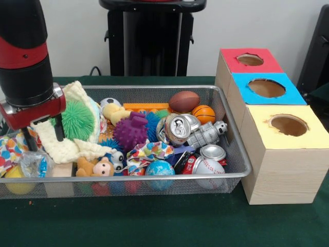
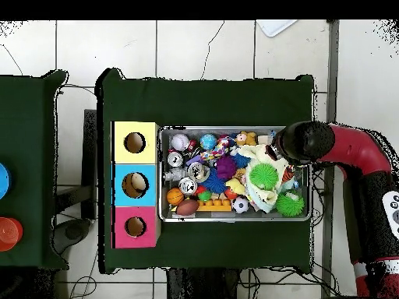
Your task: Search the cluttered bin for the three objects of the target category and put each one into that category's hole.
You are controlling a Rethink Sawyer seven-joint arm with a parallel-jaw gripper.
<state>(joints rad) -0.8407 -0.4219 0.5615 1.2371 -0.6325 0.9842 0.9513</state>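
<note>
Wire-mesh bin (image 1: 234, 149) sits on the green table (image 1: 154, 221), packed with toys, balls and cans; the three-hole box (image 1: 277, 170) stands just beside it, with red, blue and yellow tops. Target category is not stated, so the task's things can only be guessed: candidates include crushed cans (image 1: 177, 127), sports balls such as the baseball (image 1: 208, 167), football (image 1: 183, 101) and basketball (image 1: 204, 113), and spiky balls, purple (image 1: 130, 131) and green (image 1: 77, 119). All of these lie in the bin. Progress: judged at or near the start, as the bin looks full and none of the three holes shows anything inside, though their depths are dark and cannot be checked. All three placements appear to remain. End effector (image 1: 43, 136) hangs low at one end of the bin, over a cream knitted cloth (image 1: 61, 141) and near the green spiky ball; two dark fingers (image 1: 59, 127) stand apart, open, with nothing seen between them. Whether the tips touch the cloth cannot be told. Hidden: lower layers of clutter, whatever the cloth covers, and the end effector itself in the overhead view, masked by the arm.
</note>
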